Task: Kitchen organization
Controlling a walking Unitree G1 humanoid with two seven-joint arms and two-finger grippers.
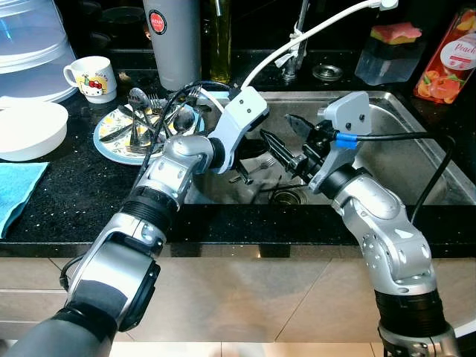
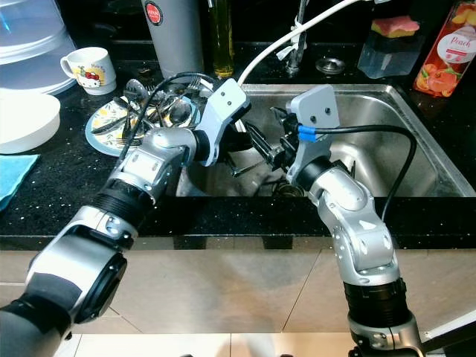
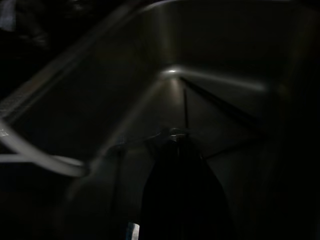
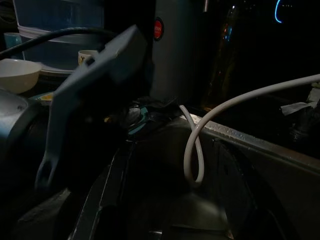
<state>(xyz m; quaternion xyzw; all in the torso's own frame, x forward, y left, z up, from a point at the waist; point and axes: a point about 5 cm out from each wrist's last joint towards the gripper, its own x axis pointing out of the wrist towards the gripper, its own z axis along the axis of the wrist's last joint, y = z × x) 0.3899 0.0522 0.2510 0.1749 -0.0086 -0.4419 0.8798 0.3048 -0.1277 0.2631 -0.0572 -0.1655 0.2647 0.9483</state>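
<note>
Your two grippers, left (image 1: 277,151) and right (image 1: 296,126), over one steel sink (image 1: 416,160), right jaws open, left unclear, one plate (image 1: 111,145) of cutlery, one mug (image 1: 93,78), black table (image 1: 67,193).

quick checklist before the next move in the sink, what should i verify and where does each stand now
1. Both grippers over the sink basin: ok; left gripper, right gripper.
2. Gripper finger state: right open; left unclear, wrist view too dark.
3. Cutlery piece in the sink held: cannot tell.
4. Arms apart: not ok; grippers crowd together mid-basin.
5. White hose clear of the left arm: not ok; it runs right above the wrist.
6. Plate with cutlery steady on the counter: ok.
</note>
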